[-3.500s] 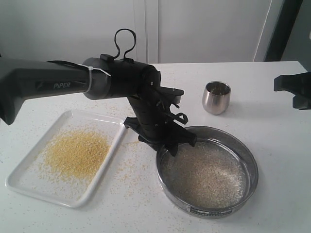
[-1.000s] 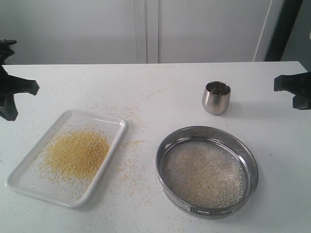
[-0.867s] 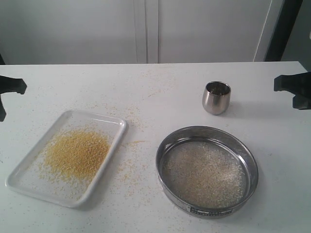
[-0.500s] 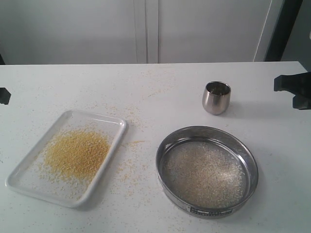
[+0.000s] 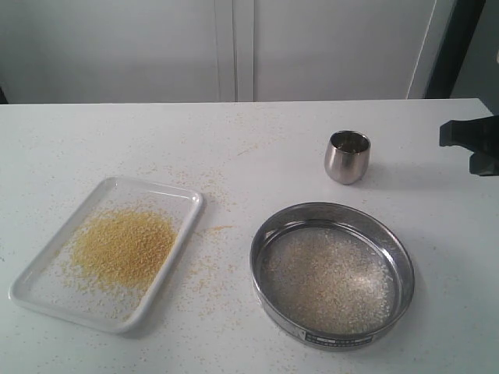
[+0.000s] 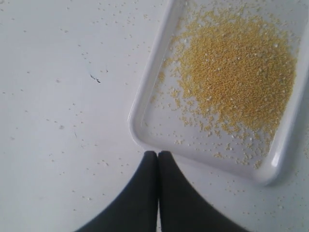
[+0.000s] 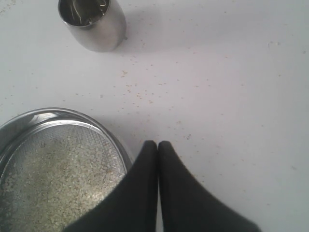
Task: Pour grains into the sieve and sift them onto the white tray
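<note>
L gripper [image 6: 158,154] is closed, fingers pressed tip to tip w/ nothing btwn them. Its wrist view has it over bare table [image 5: 257,148], tips pointing at the rim of the white tray [image 5: 144,195] near one rounded corner. It does not show in the exterior view. R gripper [image 7: 158,144] is likewise pinched closed and empty, over open table just outside the sieve [image 5: 331,209] rim. In the exterior view only a black part of the R arm [image 5: 472,144] juts in at the table's right edge.

White tray sits on the table's left half, near side, angled to the edges. Yellow grains [image 5: 123,245] form a flat heap around its middle w/ thinner scatter toward the rim. The strip along its far short end is mostly bare.

Sieve stands right of centre on the near side, well apart from the tray – whitish grains [image 5: 327,280] cover most of its mesh, and its small label [image 5: 337,340] faces the near edge. Steel cup [image 5: 347,156] stands upright behind the sieve, apart from it.

Loose grains [image 5: 207,269] speckle the table btwn tray and sieve. The far half of the table, up to its far edge, carries only the cup and stray specks – wide open room.
</note>
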`<state>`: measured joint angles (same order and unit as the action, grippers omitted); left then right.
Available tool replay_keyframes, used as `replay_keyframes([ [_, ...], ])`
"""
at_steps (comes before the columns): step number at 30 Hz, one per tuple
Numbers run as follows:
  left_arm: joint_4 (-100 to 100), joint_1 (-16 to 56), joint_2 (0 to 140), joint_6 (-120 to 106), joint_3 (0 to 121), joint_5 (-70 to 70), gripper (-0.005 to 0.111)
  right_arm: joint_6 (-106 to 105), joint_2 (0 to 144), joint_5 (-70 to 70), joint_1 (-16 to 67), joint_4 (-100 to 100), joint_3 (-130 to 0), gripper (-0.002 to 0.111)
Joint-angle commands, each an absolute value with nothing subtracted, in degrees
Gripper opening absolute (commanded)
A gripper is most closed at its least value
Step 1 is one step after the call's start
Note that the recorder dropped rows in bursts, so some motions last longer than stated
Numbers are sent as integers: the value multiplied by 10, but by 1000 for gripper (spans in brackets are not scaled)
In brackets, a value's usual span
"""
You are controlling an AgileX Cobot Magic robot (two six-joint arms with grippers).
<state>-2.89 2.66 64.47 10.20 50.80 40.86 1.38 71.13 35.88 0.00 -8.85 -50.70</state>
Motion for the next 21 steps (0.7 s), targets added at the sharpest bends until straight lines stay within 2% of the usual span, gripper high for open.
replay_keyframes([
  [1, -36, 25, 591, 104, 483, 405, 0, 24, 707, 354, -4, -88, -505, 0],
  [21, -22, 25, 557, 88, 474, 412, 0, 24, 707, 355, -4, -88, -505, 0],
])
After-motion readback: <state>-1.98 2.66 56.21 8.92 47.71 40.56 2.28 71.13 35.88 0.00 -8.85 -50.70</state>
